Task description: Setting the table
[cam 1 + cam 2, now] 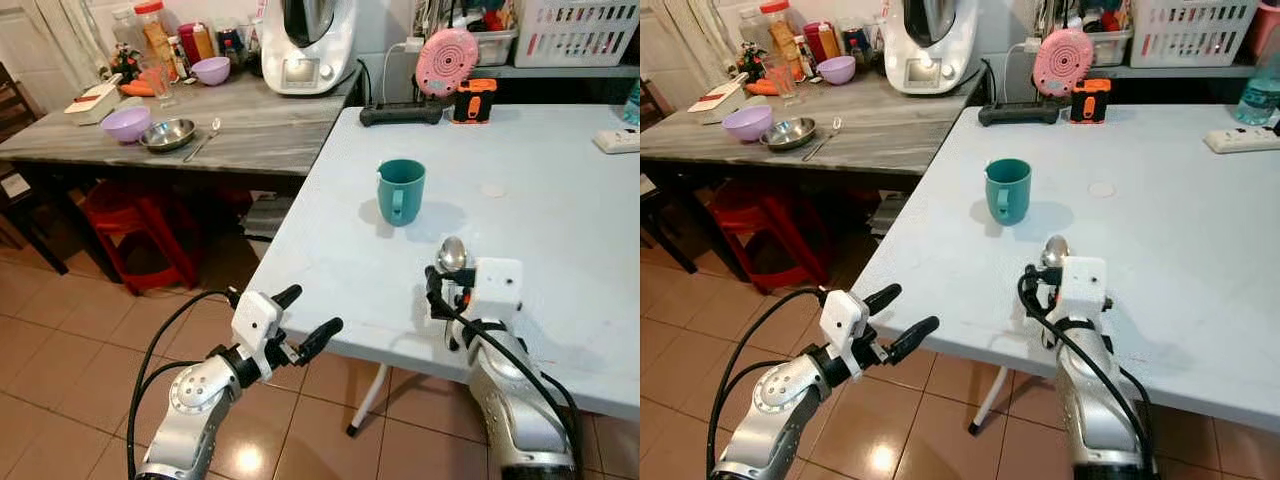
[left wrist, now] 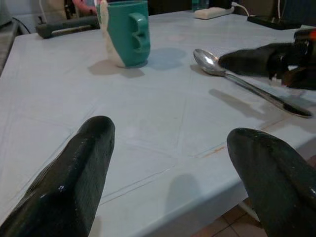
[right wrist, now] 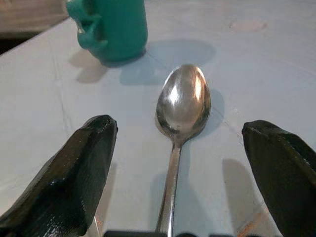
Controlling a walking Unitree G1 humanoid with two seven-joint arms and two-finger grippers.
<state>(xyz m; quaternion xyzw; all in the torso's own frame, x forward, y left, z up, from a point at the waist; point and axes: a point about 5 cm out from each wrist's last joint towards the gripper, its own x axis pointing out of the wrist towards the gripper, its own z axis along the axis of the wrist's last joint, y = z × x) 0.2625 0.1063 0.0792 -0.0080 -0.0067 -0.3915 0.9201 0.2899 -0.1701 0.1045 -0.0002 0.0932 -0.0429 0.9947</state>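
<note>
A teal mug [image 1: 401,190] stands upright on the pale blue table [image 1: 560,200], its handle facing the front edge. A metal spoon [image 1: 452,254] lies on the table just in front of the mug, bowl toward it. My right gripper [image 1: 447,282] is open over the spoon's handle. In the right wrist view the spoon [image 3: 183,101] runs between the two spread fingers [image 3: 74,173], with the mug [image 3: 116,27] beyond it. My left gripper [image 1: 312,310] is open and empty, off the table's front left edge. Its wrist view looks across the table at the mug [image 2: 128,32] and spoon [image 2: 210,60].
A grey wooden counter [image 1: 250,130] joins the table on the left, carrying a purple bowl [image 1: 127,123], a steel bowl [image 1: 167,133], another spoon [image 1: 203,140] and a white appliance [image 1: 308,45]. A red stool [image 1: 140,235] stands beneath. A power strip [image 1: 402,114] lies at the table's back.
</note>
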